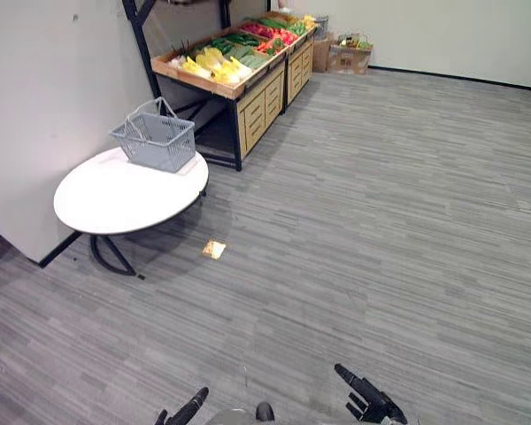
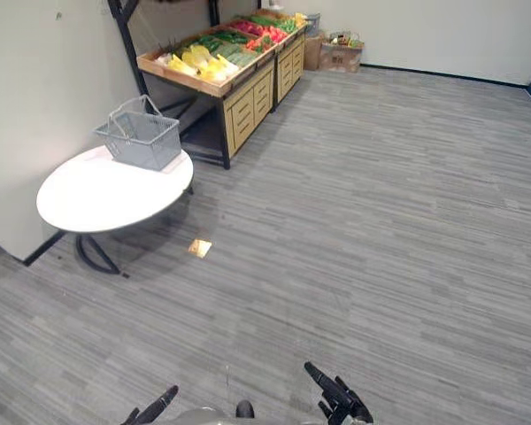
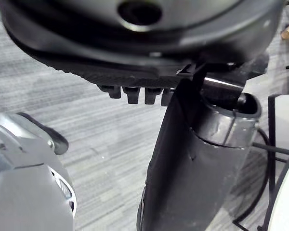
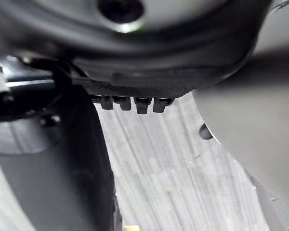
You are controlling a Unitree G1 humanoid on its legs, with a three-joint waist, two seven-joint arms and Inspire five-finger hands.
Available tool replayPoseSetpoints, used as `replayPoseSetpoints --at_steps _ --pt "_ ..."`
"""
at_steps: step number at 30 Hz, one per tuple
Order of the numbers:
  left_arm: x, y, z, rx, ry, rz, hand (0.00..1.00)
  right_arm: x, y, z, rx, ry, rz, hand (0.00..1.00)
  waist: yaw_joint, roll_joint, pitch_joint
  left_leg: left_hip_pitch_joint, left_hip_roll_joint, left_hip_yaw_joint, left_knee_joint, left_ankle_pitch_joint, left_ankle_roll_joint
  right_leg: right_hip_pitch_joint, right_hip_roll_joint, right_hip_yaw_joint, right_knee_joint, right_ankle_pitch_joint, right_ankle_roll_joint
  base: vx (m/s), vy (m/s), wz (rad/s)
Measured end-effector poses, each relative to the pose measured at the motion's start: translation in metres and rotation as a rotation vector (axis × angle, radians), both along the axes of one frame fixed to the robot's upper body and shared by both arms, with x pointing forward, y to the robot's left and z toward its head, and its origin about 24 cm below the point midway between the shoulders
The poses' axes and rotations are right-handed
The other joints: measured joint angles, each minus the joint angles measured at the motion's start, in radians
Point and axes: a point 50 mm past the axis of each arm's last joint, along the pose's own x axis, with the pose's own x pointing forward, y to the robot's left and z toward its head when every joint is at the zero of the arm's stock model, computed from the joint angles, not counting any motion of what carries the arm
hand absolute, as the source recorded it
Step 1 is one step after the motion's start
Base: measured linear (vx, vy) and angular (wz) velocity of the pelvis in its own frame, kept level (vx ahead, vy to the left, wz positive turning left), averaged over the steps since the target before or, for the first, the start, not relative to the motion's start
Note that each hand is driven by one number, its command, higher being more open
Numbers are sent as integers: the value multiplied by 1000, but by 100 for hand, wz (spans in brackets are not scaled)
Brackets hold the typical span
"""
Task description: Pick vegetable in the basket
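Two dark robot hands show at the near edge of the head views. The left hand (image 1: 188,411) and right hand (image 1: 372,403) are both empty, with digits extended and relaxed. In the wrist views each hand's fingers (image 3: 133,94) sit in a loose row, clasping nothing.

1. Task items, appearance. The grey plastic mesh shopping basket (image 1: 159,149) is rectangular with an open top, tapered walls and thin loop handles raised above the rim. The vegetables sit in colour blocks: yellow vegetables (image 1: 208,62) nearest, green vegetables (image 1: 239,41) in the middle, red vegetables (image 1: 267,32) beyond them, more green and yellow ones farthest. Individual kinds are too small to tell.

2. Location. The basket stands upright on the round white table (image 1: 115,202), at the table's far edge, by the pale wall (image 1: 53,88) on the robot's left. It looks empty. The veg lie in the tilted top tray of the long wooden produce stand with drawer fronts (image 1: 258,104), just beyond the table and well apart from both hands.

3. Orientation. The basket's long axis runs approx. across the view, left to right, with one long wall facing the robot. The stand's long axis runs along the wall, away from the robot towards the brown cardboard boxes (image 1: 347,58) at the far end.

4. Misc. A small bright patch (image 1: 214,249) lies on the grey plank floor (image 1: 380,221) near the table base.
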Motion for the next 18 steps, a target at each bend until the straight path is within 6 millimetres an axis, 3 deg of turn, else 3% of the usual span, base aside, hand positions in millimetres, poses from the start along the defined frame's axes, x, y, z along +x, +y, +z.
replayPoseSetpoints --at_steps 2,4,5,7,8,10,12,13,14,15,16,17,18 --pt "8 3 2 13 -27 -21 100 4 -1 1 -1 -22 -1 100 -13 3 -3 51 22 -34 -16 -31 2 -76 28 -66 -123 -66 -28 301 20 28" --pt "18 2 4 8 -68 -19 100 8 -1 3 6 -49 -10 100 -34 9 0 71 54 -77 -16 -54 -6 -138 71 -91 -307 -65 -31 269 -48 58" --pt "23 1 4 0 -84 -15 100 8 -1 3 12 -57 -25 100 -41 12 2 84 69 -98 -17 -66 -15 -162 90 -91 -427 -39 -28 297 -82 59" --pt "26 -7 4 -25 -120 4 100 -2 3 1 18 -48 -43 100 -42 18 2 120 106 -136 -5 -119 -44 -179 117 -86 -746 111 -27 358 -108 57" --pt "25 -8 4 -31 -127 16 100 -5 4 1 16 -47 -46 100 -41 19 2 129 112 -143 5 -139 -52 -186 119 -82 -793 142 -24 406 -124 36" --pt "23 -8 4 -31 -142 78 100 -16 6 -1 5 -33 -39 100 -41 18 -1 178 136 -165 74 -254 -104 -198 135 -36 -825 202 -37 636 -235 22" --pt "23 -12 3 -40 -141 84 100 -18 3 -1 12 -22 -39 100 -47 44 -6 215 174 -169 79 -289 -122 -198 165 -12 -773 261 -72 569 -240 22" --pt "25 -14 4 -50 -144 90 100 -24 -1 -2 7 14 -33 100 -50 60 -29 229 219 -167 135 -289 -149 -192 192 -27 -707 286 -116 696 -308 34" --pt "29 -17 4 -59 -154 96 100 -24 -3 -2 8 20 -37 100 -50 67 -28 214 237 -163 201 -283 -160 -188 198 -38 -668 246 -125 838 -378 36" --pt "34 -21 5 -82 -178 130 100 -27 -3 -2 9 30 -37 100 -51 68 -44 153 269 -141 355 -236 -191 -176 205 -51 -638 193 -135 688 -324 13" --pt "35 -21 5 -86 -182 137 100 -27 -3 -2 8 27 -38 100 -51 71 -46 121 286 -134 436 -203 -191 -160 211 -57 -639 176 -143 657 -309 17" --pt "39 -21 5 -93 -190 152 100 -26 -3 -2 6 20 -39 100 -52 77 -45 43 333 -117 617 -105 -211 -103 229 -66 -667 145 -153 504 -236 21" --pt "42 -20 6 -95 -194 154 100 -24 -3 -2 7 17 -45 100 -51 74 -34 -11 373 -109 755 -84 -218 -40 250 -70 -712 139 -160 689 -288 31"
